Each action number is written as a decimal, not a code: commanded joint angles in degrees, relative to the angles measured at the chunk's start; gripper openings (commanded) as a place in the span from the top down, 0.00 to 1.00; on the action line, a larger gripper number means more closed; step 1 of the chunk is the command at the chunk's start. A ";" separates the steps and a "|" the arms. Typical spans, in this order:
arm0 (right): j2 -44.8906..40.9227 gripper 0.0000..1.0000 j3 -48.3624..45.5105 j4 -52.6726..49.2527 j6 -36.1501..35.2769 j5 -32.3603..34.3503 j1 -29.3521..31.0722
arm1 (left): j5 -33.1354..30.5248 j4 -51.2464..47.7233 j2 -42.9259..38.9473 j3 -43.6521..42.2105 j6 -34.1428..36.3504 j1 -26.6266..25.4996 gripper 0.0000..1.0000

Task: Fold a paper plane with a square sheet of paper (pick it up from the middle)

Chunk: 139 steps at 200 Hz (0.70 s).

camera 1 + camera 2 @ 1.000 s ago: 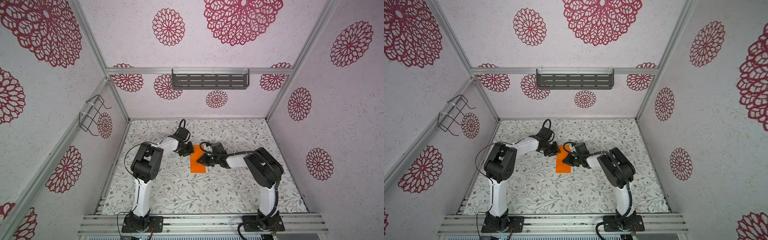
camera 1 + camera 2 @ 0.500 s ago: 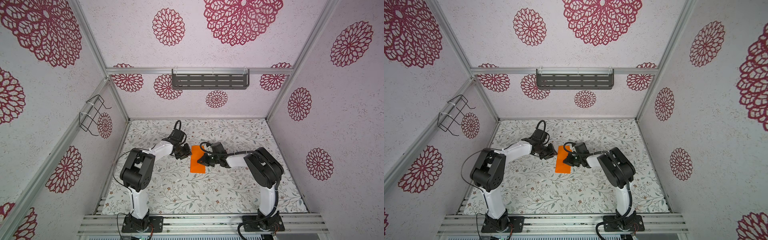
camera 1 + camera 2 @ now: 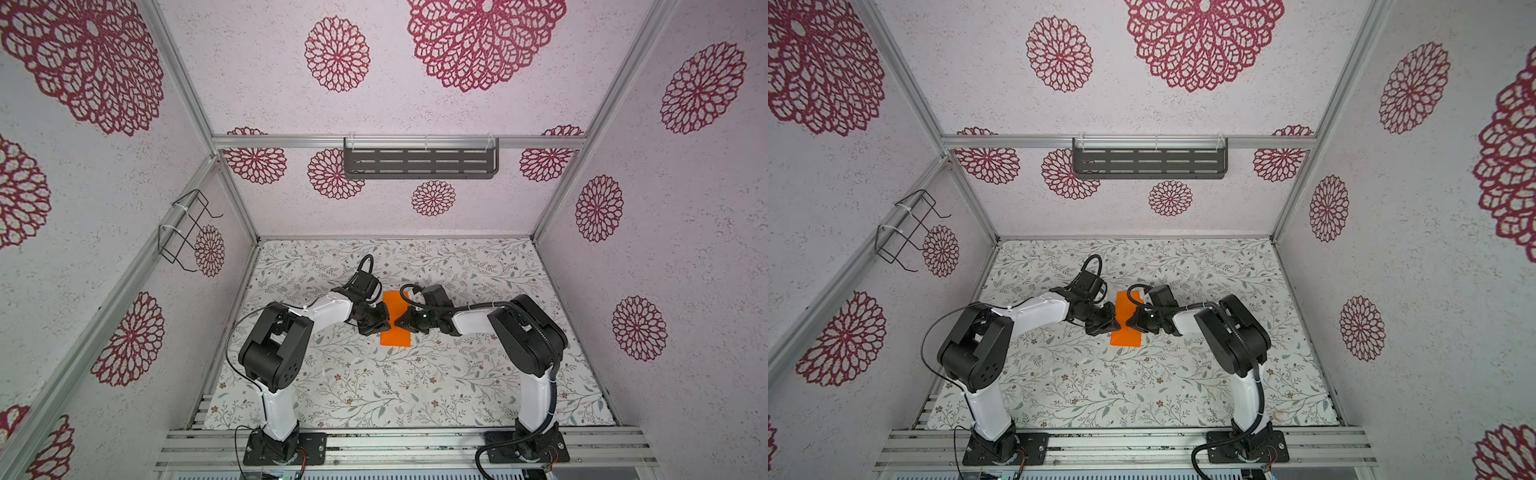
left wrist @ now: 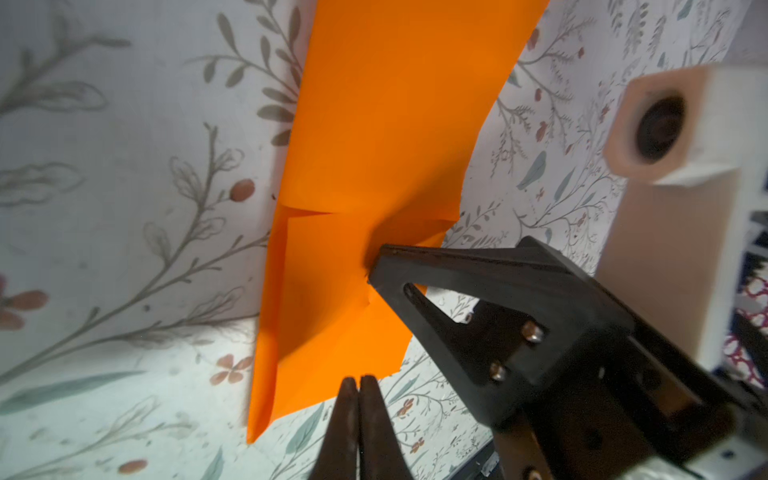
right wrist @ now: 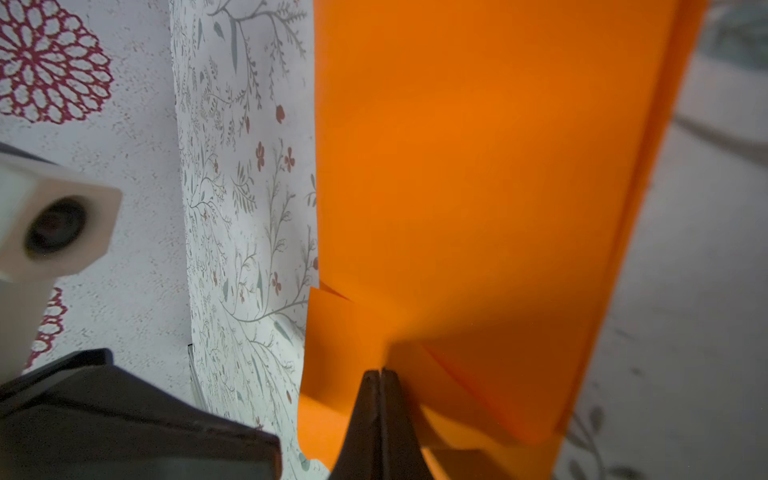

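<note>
The square sheet of paper (image 3: 394,337) (image 3: 1124,337), bright orange, lies folded into a narrow strip on the floral table in both top views. My left gripper (image 3: 387,321) (image 3: 1114,319) (image 4: 358,380) is shut, its tips at the strip's left edge with nothing visibly between them. From the other side my right gripper (image 3: 397,322) (image 3: 1129,323) (image 5: 380,372) is shut too, its tips resting on the paper (image 5: 478,187) near the middle of the strip's width. The left wrist view shows a flap edge across the paper (image 4: 374,124) and the right fingers (image 4: 415,266) pressing on it. A paper plane is not in view.
A grey slotted shelf (image 3: 419,163) hangs on the back wall and a wire basket (image 3: 187,230) on the left wall. The floral table cover (image 3: 374,382) ends at an aluminium rail (image 3: 395,446) in front, where both arm bases stand.
My left gripper has swung down from the strip's upper left corner to the middle of its left edge and has shut. The right gripper has stayed on the paper, closing fully.
</note>
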 commanded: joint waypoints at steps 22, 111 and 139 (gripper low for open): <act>-0.46 0.96 0.49 -5.50 0.21 2.95 -0.25 | -2.84 -5.03 2.38 1.84 2.59 -0.95 0.99; -1.04 0.96 0.35 -4.30 -1.96 1.25 -1.03 | -8.10 -11.53 5.71 4.08 5.29 -2.65 1.00; -2.13 0.96 1.08 -2.99 -5.77 -2.74 -1.30 | -8.73 -12.01 6.38 4.08 5.47 -2.90 1.00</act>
